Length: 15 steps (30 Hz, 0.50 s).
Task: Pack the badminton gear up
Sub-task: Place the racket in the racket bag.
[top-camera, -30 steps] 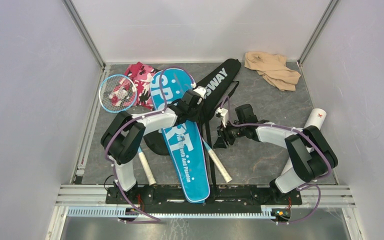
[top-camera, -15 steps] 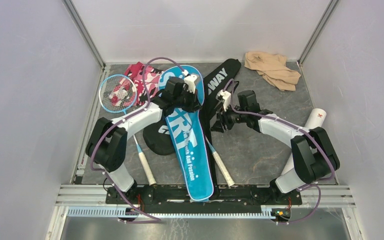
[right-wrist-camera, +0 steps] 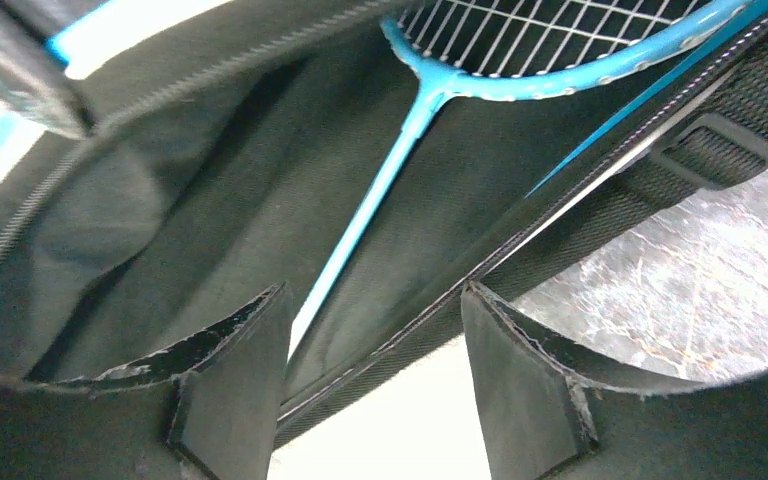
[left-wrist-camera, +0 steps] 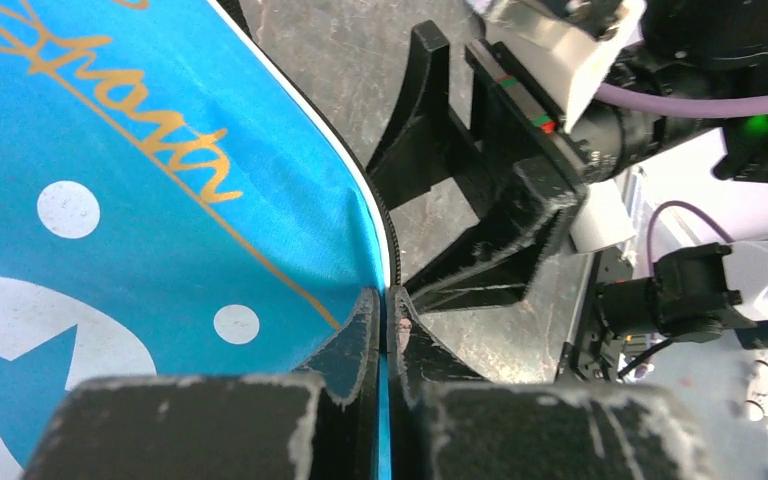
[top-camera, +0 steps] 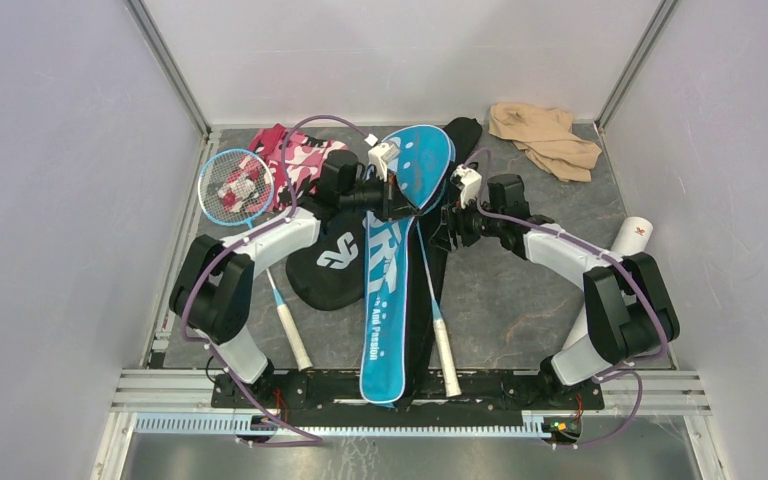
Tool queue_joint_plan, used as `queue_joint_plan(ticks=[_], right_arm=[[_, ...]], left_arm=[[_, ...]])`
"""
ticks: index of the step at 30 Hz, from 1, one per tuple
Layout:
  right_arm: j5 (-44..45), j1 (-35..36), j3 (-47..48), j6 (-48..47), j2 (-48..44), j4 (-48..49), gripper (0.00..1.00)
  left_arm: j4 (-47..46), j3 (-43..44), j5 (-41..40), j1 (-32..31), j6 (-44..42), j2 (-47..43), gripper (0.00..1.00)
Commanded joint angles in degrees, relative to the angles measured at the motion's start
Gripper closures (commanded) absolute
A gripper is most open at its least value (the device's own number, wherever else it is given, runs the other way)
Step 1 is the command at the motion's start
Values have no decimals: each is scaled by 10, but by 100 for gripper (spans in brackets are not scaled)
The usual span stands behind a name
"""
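My left gripper (top-camera: 401,200) is shut on the edge of the blue "SPORT" cover (top-camera: 388,270), which lies across the black "CROSSWAY" cover (top-camera: 328,262). In the left wrist view the pads (left-wrist-camera: 365,330) pinch the blue cover's rim (left-wrist-camera: 110,200). My right gripper (top-camera: 450,226) is open beside it. In the right wrist view its fingers (right-wrist-camera: 520,370) straddle the blue cover's opened edge (right-wrist-camera: 210,200), with a blue racket (right-wrist-camera: 420,100) inside. That racket's white grip (top-camera: 444,345) sticks out at the front. A second racket (top-camera: 235,187) lies at the left. The white tube (top-camera: 632,238) lies at the right. No shuttlecocks show.
A pink camouflage cloth (top-camera: 295,152) lies at the back left under the second racket's head. A beige cloth (top-camera: 545,135) lies at the back right. The black cover's strap (right-wrist-camera: 700,140) trails onto the grey floor. Walls close in on three sides.
My left gripper has swung the blue cover's head to the right, over the black cover. My right gripper has moved back towards the blue cover's opening.
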<state>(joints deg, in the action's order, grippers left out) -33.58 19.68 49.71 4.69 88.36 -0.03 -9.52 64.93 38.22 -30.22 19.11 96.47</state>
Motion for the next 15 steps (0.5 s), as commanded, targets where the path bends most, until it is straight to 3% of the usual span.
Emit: queue_joint_plan(ticks=[1,9,15], right_arm=[[43,-9,-14,-8,-14,10,32],[39,-21,-46,-11,-21,6,34],[-9,-21,-56,5,-4,32,46]], left_arm=[[-88,-1,55,4,51,-28,98],[-121,-2,66,5,85,-15,98],[-142,-14,69,5,105,-10,98]])
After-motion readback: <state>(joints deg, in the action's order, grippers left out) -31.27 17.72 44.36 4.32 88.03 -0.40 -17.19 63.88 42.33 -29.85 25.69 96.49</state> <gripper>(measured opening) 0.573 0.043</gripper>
